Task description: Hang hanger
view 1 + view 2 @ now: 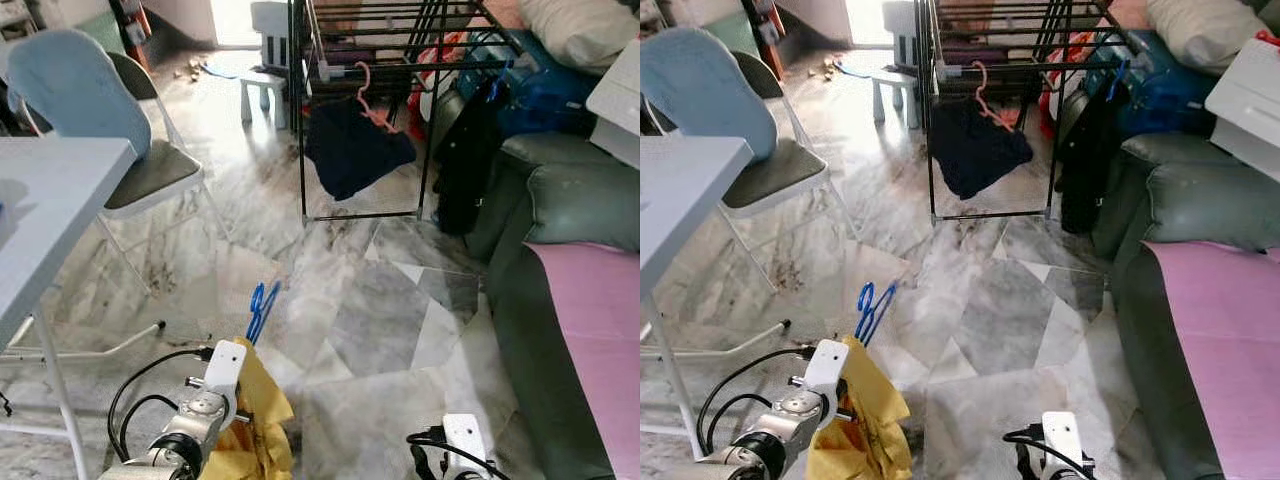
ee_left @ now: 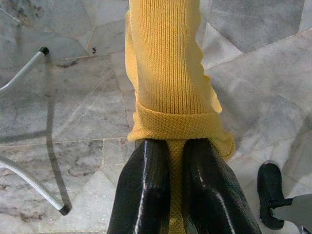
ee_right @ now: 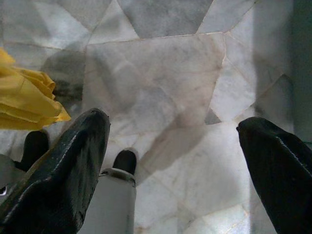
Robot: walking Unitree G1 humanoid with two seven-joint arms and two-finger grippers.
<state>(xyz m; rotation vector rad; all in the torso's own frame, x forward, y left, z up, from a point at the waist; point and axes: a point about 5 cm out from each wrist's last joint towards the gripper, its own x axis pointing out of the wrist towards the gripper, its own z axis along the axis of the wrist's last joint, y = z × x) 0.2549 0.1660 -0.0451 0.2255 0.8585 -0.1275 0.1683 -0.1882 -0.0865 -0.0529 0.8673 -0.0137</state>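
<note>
Item: blue hanger (image 1: pixel 262 311), lower left of frame, carrying a yellow garment (image 1: pixel 258 420).
Holder: left claw (image 2: pixel 174 187), fingers clamped on the knit fabric.
Right claw (image 3: pixel 170 170): fingers wide apart, empty, low above the floor (image 1: pixel 380 330).
Orientation: hanger's long axis appears near upright, hook end toward the rack (image 1: pixel 370 60) at upper centre.
Risk: the grip seems to be on cloth alone, so the hanger could slip free in transit; the garment may snag the rack's rails.

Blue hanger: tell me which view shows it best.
The left eye view: the blue hanger sticks up clearly above the yellow garment that the left gripper holds. The right eye view shows it equally; the left wrist view shows the knit garment pinched between the fingers.
</note>
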